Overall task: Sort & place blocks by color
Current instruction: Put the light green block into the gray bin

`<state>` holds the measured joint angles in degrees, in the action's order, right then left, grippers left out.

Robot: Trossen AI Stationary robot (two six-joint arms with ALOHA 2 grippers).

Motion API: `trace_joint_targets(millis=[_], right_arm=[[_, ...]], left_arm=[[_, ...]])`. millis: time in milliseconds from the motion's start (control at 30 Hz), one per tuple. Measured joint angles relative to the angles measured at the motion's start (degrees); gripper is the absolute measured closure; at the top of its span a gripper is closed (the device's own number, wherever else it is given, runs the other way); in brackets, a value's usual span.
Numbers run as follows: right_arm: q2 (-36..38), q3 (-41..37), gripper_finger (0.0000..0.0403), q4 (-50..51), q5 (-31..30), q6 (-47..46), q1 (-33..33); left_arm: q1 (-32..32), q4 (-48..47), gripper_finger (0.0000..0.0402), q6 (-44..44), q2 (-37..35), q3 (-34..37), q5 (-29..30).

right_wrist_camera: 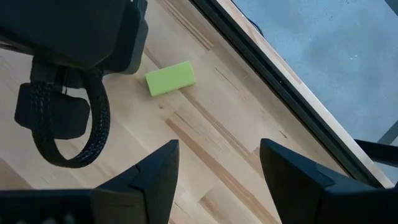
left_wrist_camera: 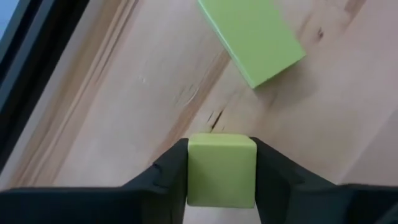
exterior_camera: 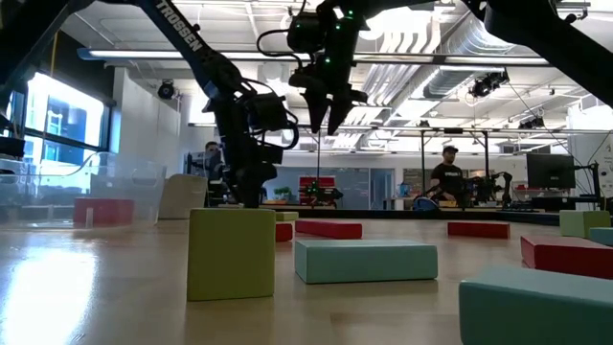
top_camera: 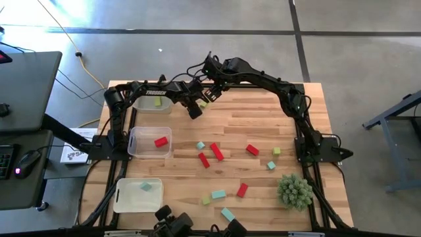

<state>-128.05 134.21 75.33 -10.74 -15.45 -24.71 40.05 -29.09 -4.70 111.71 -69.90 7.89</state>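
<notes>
My left gripper (left_wrist_camera: 221,148) stands near the table's far edge (top_camera: 195,113), shut on a small yellow-green cube (left_wrist_camera: 221,171). A yellow-green bar (left_wrist_camera: 252,37) lies flat on the wood just beyond it (top_camera: 202,104). My right gripper (right_wrist_camera: 217,149) hangs open and empty above that bar (right_wrist_camera: 170,79), higher than the left one (exterior_camera: 326,110). More red, teal and yellow-green blocks lie flat across the middle and near part of the table, among them a red one (top_camera: 216,151) and a teal one (top_camera: 218,194). My left gripper pinches the cube's two opposite sides (left_wrist_camera: 194,171) between its two fingers (left_wrist_camera: 169,174). The fingers come steeply from above, pointing down. The cube's top face shows level between them; whether its underside is on the wood I cannot tell.
Three clear bins stand along the table's left side: the far one (top_camera: 141,105) holds a yellow-green block, the middle one (top_camera: 135,141) a red block, the near one (top_camera: 125,197) a teal block. A spiky green plant ball (top_camera: 294,191) sits near right.
</notes>
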Motion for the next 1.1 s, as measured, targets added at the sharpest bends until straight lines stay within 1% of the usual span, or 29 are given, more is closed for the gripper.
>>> trace_joint_targets(millis=[133,267,367,467,700,833,933,1100], right_arm=[[0.0,0.0,0.019,0.0,0.0,-0.6,0.0],[0.0,0.0,0.019,0.3,0.0,-0.6,0.0],[0.0,0.0,0.019,0.4,0.1,-1.2,0.0],[0.0,0.0,0.019,0.5,0.7,-2.6,0.0],[0.0,0.0,0.019,0.5,2.4,-4.1,0.0],[0.0,0.0,0.019,0.3,2.4,-4.1,0.0],[0.0,0.0,0.019,0.3,2.4,-4.2,0.0],[0.0,0.0,0.019,0.3,3.3,-5.3,0.0]], left_arm=[[0.0,-0.9,0.0294,-0.5,-0.1,0.0,-1.0],[0.1,-2.4,0.0294,-0.4,-0.9,0.1,-6.4],[0.0,-3.2,0.0294,-0.1,-3.1,0.1,-7.8],[0.2,-4.7,0.0294,0.0,-5.9,0.1,-7.9],[1.4,-8.4,0.0294,1.5,-14.5,0.1,-6.7],[3.2,-10.2,0.0286,1.5,-19.3,0.1,-1.9],[5.6,-12.4,0.0282,1.2,-22.4,0.0,0.5],[11.6,-14.7,0.0286,2.5,-25.0,0.1,0.9]])
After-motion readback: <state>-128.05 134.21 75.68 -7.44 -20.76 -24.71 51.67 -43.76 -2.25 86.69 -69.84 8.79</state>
